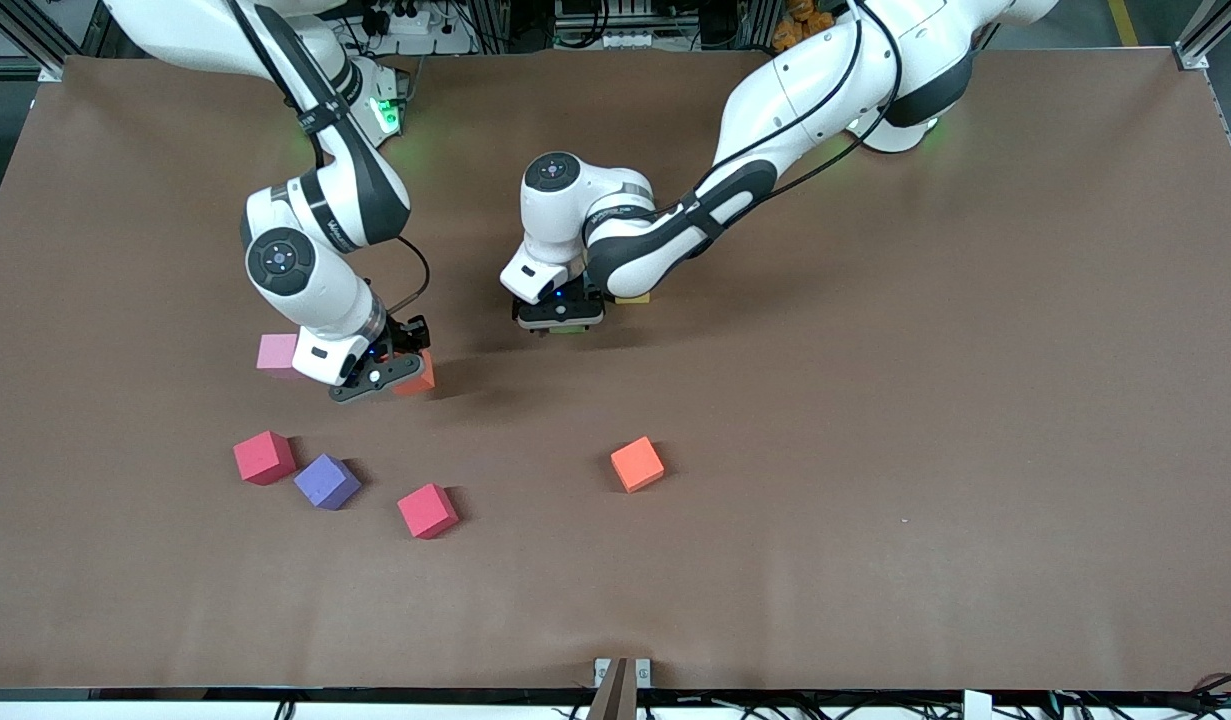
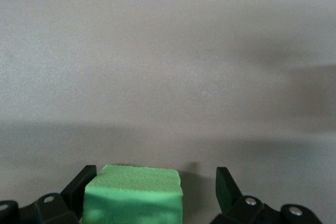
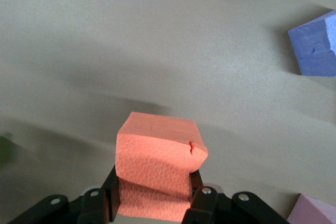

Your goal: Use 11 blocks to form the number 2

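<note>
Brown table (image 1: pixel 875 400) — right gripper (image 3: pixel 152 203) clamps an orange cube (image 3: pixel 157 166) hard enough to dent it, risking crooked placement; left gripper (image 2: pixel 152 192), jaws apart, straddles green cube (image 2: pixel 134 195).

— What's on the bench (image 1: pixel 875 400)?
— Two red cubes (image 1: pixel 265 457) (image 1: pixel 428 510) flanking a purple cube (image 1: pixel 327 481), an orange cube (image 1: pixel 637 464) apart, a pink cube (image 1: pixel 276 352) farther back

My right tool (image 1: pixel 390 378) clamps a held block (image 3: pixel 157 166) over the surface (image 1: pixel 875 400). A neighbour block (image 1: pixel 277 352) sits just beside it, with three blocks (image 1: pixel 326 481) nearer the camera than that neighbour. My left tool (image 1: pixel 560 322) straddles a second block (image 2: pixel 132 198), and a lone block (image 1: pixel 637 464) lies well apart.
</note>
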You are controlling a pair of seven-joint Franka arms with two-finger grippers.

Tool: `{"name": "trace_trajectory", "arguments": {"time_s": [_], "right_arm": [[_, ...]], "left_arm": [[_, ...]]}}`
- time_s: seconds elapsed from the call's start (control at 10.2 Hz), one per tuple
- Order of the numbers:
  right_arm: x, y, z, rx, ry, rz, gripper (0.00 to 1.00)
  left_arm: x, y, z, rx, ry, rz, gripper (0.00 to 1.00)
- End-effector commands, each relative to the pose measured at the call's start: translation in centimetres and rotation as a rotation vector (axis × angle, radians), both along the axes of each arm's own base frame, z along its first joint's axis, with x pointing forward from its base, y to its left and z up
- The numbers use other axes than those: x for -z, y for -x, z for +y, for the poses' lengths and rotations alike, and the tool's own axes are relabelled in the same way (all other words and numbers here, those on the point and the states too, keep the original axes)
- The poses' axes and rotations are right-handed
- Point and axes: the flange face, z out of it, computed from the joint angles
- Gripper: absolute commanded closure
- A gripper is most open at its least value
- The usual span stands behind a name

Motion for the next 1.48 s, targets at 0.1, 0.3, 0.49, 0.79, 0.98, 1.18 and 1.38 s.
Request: {"name": "trace_trajectory", "arguments": {"time_s": [0.1,0.3,0.49,0.79,0.98,1.18,1.38], "right_arm": [[-0.9,0.2,2.3,0.039,-0.010,-0.006,1.00],[-1.0,0.8,3.8,0.082,-0.018,-0.002,1.00],[-0.9,1.7,6.0,0.135,-0.025,0.006,1.00],[-1.2,2.6,7.8,0.311,-0.087,0.052,1.00],[-1.3,2.8,8.2,0.376,-0.132,0.091,1.00],[-1.4,4.0,11.4,0.414,-0.145,0.113,1.00],[-1.7,4.7,16.6,0.464,-0.164,0.128,1.00]], "left_arm": [[-0.7,-0.2,0.0,0.011,-0.003,-0.016,0.00],[-1.5,-0.6,0.2,0.036,-0.008,-0.033,0.00],[-3.0,-0.3,0.3,0.068,-0.039,-0.023,0.00],[-8.0,-0.7,1.4,0.114,-0.056,0.044,0.00],[-11.0,-0.4,3.2,0.183,-0.055,0.090,0.00],[-14.2,-0.3,6.0,0.227,-0.040,0.103,0.00],[-16.3,-2.3,9.6,0.238,-0.018,0.107,0.00]]}}
